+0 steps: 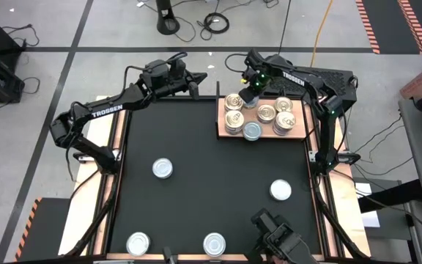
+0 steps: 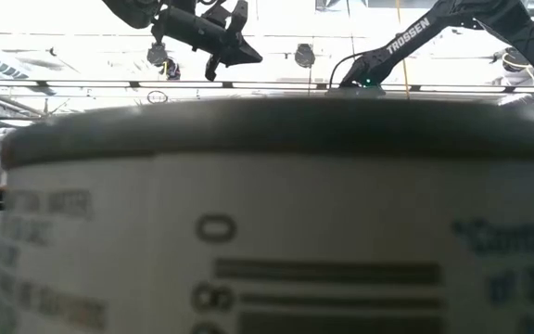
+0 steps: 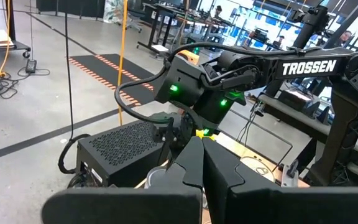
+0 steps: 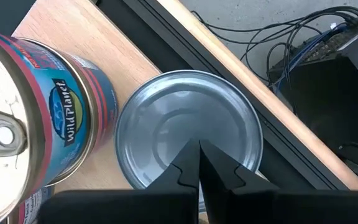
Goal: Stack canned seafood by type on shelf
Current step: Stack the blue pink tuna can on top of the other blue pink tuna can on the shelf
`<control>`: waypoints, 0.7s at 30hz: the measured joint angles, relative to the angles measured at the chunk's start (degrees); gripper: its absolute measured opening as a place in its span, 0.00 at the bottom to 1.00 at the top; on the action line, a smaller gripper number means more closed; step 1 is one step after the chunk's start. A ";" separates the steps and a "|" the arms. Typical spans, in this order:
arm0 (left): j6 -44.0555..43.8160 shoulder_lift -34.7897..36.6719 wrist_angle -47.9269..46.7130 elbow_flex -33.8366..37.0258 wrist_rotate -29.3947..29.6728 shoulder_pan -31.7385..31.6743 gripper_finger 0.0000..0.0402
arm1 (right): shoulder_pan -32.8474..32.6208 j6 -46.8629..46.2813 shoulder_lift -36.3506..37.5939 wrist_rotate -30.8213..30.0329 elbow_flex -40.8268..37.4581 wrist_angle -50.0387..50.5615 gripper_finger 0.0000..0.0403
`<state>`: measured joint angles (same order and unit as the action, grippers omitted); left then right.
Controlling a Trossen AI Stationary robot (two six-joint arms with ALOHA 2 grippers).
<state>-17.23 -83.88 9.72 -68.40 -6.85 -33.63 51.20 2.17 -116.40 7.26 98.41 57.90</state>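
The shelf [image 1: 302, 125] is a light wooden board at the table's far right. It carries several cans [image 1: 267, 114], some of them stacked. My right gripper [image 4: 199, 149] is shut and points steeply down over a silver-topped can [image 4: 229, 118] at the board's far edge. That can stands next to a blue-labelled can [image 4: 61, 118]. In the high view the right gripper [image 1: 251, 92] covers the silver-topped can. Loose silver-topped cans [image 1: 163, 169] [image 1: 280, 191] rest on the black table. My left gripper [image 1: 196, 77] is shut on nothing and hangs raised and level over the far edge. My right gripper's shut fingertips [image 4: 185, 163] come from above, pointing steeply down, over the middle of the silver can's flat top [image 4: 166, 134]. The can stands upright on the board. Whether the fingertips touch the top, I cannot tell.
Two more loose cans [image 1: 138, 242] [image 1: 214, 243] stand at the table's near edge. One of them fills the low view [image 2: 267, 232]. A black ventilated box [image 3: 123, 146] sits just beyond the board's far side. Cables lie on the floor behind the table.
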 joint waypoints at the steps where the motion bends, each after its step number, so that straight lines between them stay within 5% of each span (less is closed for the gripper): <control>1: 0.03 0.00 0.00 0.00 0.00 0.00 0.00 | 0.02 0.00 0.00 -0.01 0.00 0.01 0.00; 21: 2.27 -0.02 -3.01 -0.02 -1.46 0.00 0.00 | 0.07 -4.79 0.28 -2.69 -3.04 -0.27 0.00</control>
<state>-14.96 -83.90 6.71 -68.42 -8.32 -33.63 51.27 -2.62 -116.11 4.57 95.37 57.63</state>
